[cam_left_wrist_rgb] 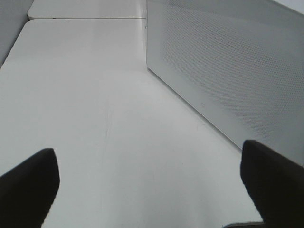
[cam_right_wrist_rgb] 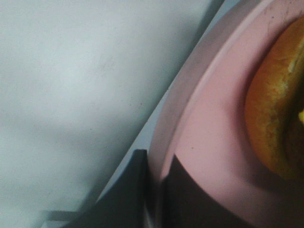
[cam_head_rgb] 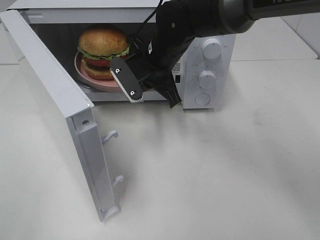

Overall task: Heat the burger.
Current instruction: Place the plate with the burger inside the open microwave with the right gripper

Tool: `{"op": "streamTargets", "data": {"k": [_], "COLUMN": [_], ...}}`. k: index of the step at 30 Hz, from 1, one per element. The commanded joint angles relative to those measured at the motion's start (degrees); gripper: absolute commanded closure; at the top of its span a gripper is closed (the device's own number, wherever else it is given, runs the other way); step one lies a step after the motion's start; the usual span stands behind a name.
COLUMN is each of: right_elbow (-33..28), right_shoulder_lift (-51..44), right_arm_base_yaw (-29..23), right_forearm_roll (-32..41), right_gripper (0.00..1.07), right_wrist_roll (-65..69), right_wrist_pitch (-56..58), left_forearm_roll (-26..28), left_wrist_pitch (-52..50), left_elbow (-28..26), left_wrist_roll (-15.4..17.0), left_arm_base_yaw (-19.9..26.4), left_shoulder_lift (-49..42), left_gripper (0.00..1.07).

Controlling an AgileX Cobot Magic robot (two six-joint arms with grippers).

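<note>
the tall hamburger (cam_head_rgb: 103, 44) with glossy golden bun, lettuce and tomato sits on a round pink plate (cam_head_rgb: 86, 76) inside the white boxy microwave (cam_head_rgb: 212, 60), its hinged door (cam_head_rgb: 55, 95) swung wide. the right gripper (cam_right_wrist_rgb: 156, 178) is pinched nearly closed on the plate's rim, probably to seat it deeper; the left gripper (cam_left_wrist_rgb: 152, 190) hangs spread wide, empty, over the white tabletop (cam_left_wrist_rgb: 95, 95), out of the way.

The burger (cam_head_rgb: 103, 42) bun looks glossy, the pink plate (cam_head_rgb: 99, 84) smooth, the white microwave (cam_head_rgb: 222, 62) matt.
</note>
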State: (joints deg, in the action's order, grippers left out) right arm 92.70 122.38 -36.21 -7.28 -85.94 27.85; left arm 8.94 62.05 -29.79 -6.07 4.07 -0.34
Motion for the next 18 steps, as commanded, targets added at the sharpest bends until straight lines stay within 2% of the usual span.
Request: {"op": "streamTargets", "data": {"k": [1, 18], "right_elbow": [2.5, 15.2], "right_shoulder_lift": [0.4, 9.2], "right_arm_base_yaw": [0.2, 0.1], "right_forearm_roll": [-1.3, -2.4], "right_gripper": [1.07, 1.07], "right_wrist_roll": [2.8, 8.0], "right_wrist_pitch": [-2.2, -0.9], "left_forearm_roll": [0.1, 0.1], "left_wrist_pitch": [-0.7, -0.7], "left_elbow": [0.2, 0.2], "left_wrist_roll": [0.2, 0.2], "left_arm_base_yaw": [0.2, 0.2], "left_shoulder_lift": [-1.0, -1.0], "left_gripper": [0.1, 0.1]}}
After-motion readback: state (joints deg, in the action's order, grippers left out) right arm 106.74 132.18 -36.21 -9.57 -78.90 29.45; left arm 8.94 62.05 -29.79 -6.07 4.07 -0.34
